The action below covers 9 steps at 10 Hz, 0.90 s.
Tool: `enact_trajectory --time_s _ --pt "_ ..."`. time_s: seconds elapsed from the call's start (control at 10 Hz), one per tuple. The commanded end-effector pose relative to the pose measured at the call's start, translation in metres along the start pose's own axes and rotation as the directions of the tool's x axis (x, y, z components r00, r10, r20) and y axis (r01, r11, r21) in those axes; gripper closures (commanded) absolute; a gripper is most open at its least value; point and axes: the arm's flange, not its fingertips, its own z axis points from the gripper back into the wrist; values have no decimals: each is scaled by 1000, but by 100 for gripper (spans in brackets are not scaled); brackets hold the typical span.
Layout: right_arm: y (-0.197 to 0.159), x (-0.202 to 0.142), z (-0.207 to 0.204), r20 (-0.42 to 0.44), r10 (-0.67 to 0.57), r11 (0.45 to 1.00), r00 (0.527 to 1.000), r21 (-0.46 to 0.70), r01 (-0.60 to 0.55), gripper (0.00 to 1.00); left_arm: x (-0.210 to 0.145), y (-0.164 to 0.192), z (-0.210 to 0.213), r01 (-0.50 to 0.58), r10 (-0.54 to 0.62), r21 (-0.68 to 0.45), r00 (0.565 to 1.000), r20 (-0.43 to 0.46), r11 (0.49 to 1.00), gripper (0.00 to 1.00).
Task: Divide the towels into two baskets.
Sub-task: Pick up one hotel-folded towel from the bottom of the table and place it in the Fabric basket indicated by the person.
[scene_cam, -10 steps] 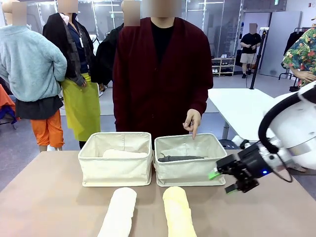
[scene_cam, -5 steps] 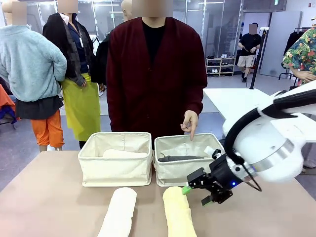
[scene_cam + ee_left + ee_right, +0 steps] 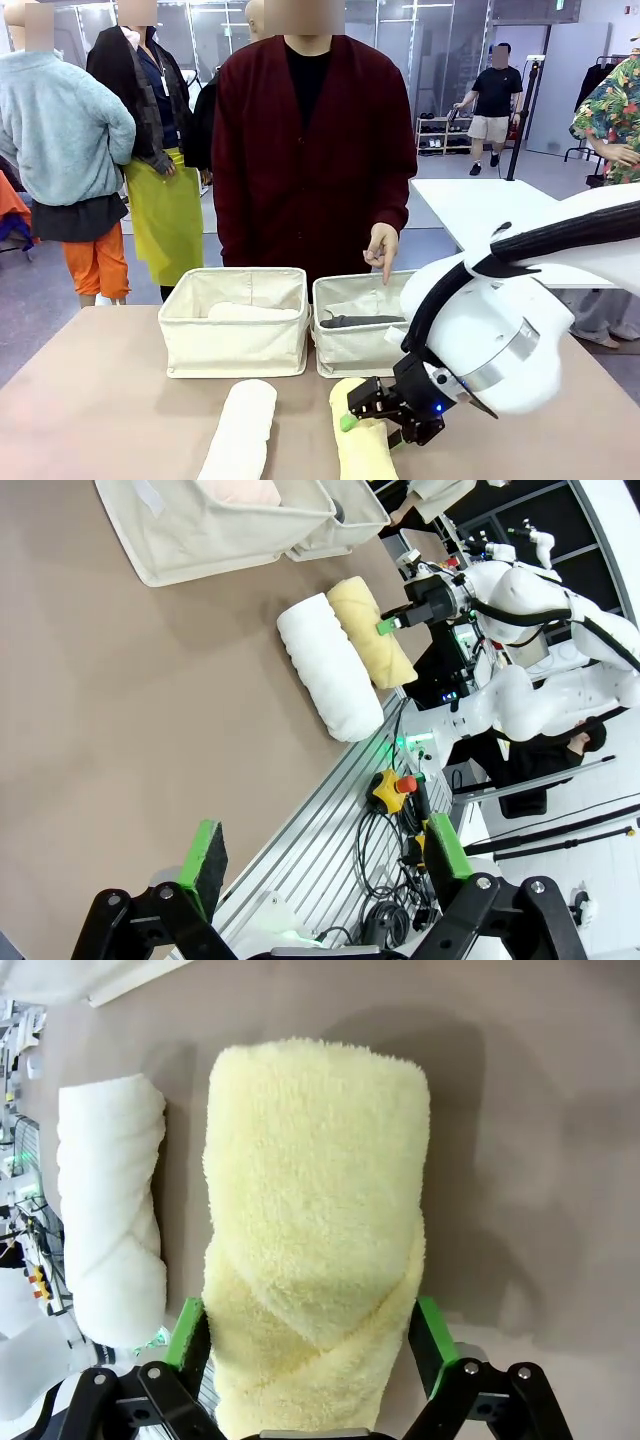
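Yellow towel [image 3: 315,1210] between right tool's [image 3: 310,1332] jaws

Pale yellow towel [image 3: 315,1220] and white towel [image 3: 110,1210] are lying on tan surface [image 3: 100,400]; dark grey towel [image 3: 362,321] is showing in cream basket [image 3: 350,355]. Right claw [image 3: 310,1332] is showing black, pads [image 3: 430,1335] green. Person's cardigan [image 3: 300,150] is reading dark red.

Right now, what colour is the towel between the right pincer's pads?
The towel is pale yellow; the right wrist view shows it best.
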Motion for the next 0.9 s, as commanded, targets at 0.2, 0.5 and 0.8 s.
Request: enact_trajectory --time_s 0.2,0.5,0.8 --pt "1 -41 -4 26 9 1000 1000 -25 -8 0 -2 -2 3 8 -8 -1 1000 -3 1000 0" --pt "2 -39 -4 35 27 1000 999 -16 -27 64 -2 -2 3 8 -8 -1 1000 -3 1000 0" --pt "1 -38 1 41 34 999 999 -23 -33 100 -2 -2 3 8 -8 -1 1000 -3 1000 0"
